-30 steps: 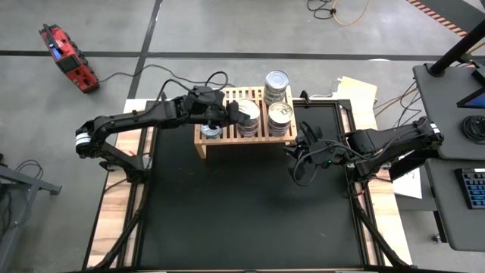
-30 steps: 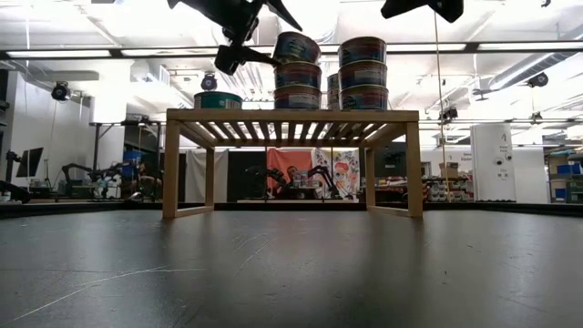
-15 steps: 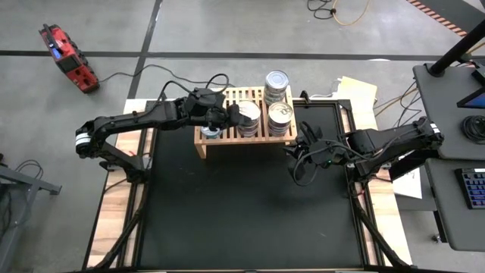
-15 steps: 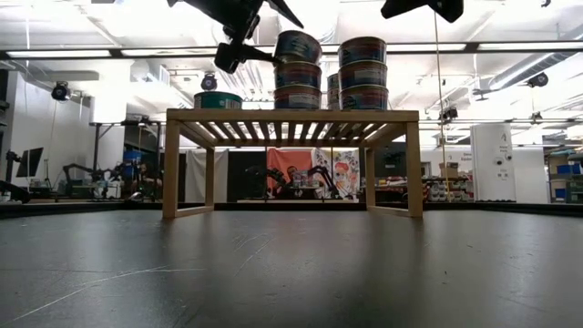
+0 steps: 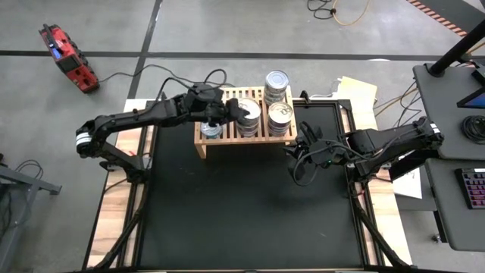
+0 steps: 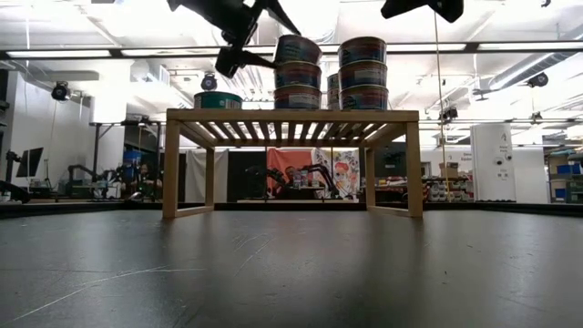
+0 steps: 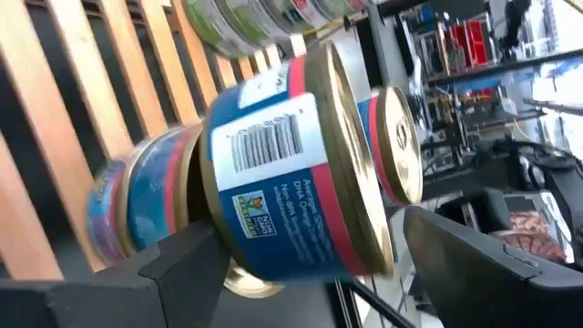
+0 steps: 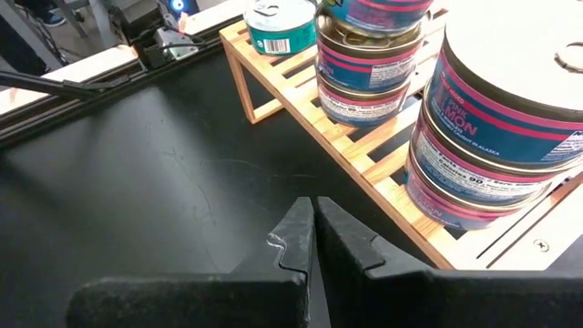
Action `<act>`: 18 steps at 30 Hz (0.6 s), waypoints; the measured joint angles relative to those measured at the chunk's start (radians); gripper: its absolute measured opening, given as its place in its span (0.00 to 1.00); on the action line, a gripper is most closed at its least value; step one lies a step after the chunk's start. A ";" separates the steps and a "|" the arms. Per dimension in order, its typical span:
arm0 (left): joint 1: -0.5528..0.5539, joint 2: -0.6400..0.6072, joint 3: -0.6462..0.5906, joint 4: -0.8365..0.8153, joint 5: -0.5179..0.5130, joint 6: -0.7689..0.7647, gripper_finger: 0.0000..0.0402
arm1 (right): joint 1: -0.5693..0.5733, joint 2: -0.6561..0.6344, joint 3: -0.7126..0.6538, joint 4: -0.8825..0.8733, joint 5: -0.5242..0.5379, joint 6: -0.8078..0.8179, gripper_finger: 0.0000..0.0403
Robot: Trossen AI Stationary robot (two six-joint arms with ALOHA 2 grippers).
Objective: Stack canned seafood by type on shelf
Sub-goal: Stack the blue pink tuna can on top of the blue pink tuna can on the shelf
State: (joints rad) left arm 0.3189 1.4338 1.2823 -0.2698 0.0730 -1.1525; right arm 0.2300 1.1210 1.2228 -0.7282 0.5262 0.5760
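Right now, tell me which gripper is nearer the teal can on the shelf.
Left. The left gripper hovers just beside the teal can; the right gripper waits off the shelf, over the table.

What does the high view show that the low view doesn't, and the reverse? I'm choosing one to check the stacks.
Only the high view shows the can lids, the whole black table and the right hand, shut, off the shelf. Only the low view shows stack heights: the middle stack and right stack stand three cans tall, the teal can alone. Both show the left hand at the middle stack's top.
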 joint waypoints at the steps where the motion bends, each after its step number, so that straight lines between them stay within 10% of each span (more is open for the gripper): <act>1: 0.002 0.000 0.000 0.000 -0.001 -0.001 0.76 | 0.000 0.000 0.000 0.000 0.000 0.000 0.02; 18: -0.023 0.015 0.000 0.016 0.018 -0.012 0.76 | 0.000 0.000 0.000 0.000 0.000 0.005 0.02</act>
State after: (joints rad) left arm 0.2962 1.4490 1.2823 -0.2539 0.0912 -1.1641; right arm 0.2302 1.1210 1.2228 -0.7284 0.5259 0.5810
